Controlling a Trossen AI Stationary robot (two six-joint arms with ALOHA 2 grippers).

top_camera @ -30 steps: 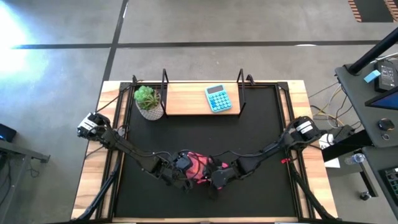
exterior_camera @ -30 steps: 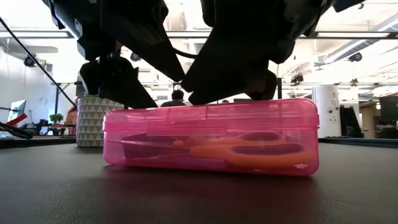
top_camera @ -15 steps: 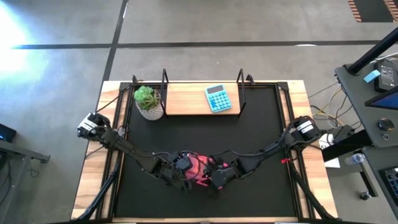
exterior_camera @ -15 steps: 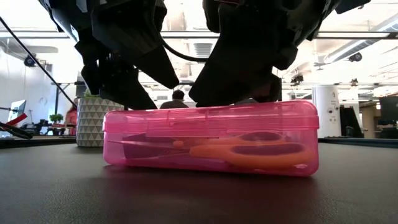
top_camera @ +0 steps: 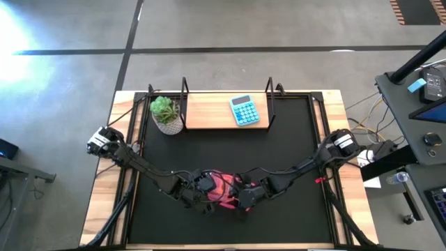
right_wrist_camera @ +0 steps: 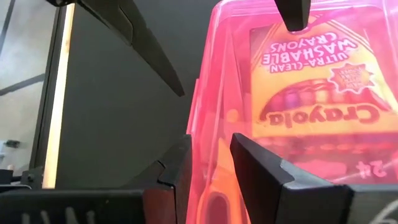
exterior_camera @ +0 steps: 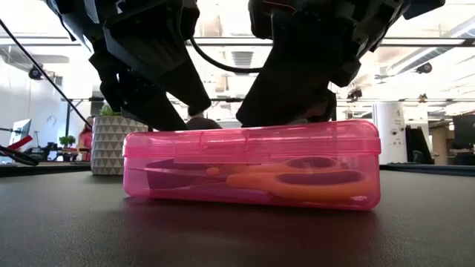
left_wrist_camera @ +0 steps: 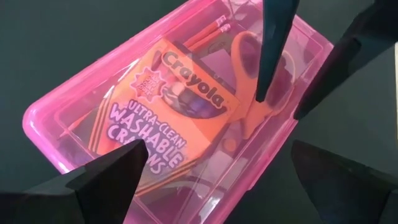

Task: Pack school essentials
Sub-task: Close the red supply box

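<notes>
Both end effectors sat over the closed pink case (exterior_camera: 252, 167) on the bench (top_camera: 293, 139). Left end effector (left_wrist_camera: 211, 180) spread wide; right end effector (right_wrist_camera: 208, 165) partly open above the case edge.

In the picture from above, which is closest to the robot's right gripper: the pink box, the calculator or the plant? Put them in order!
1. Pink box: right at the right gripper, near the table's front edge.
2. Calculator: on the wooden shelf at the back, nearly straight behind the gripper.
3. Plant: back left on the mat beside the shelf, the farthest away.
</notes>
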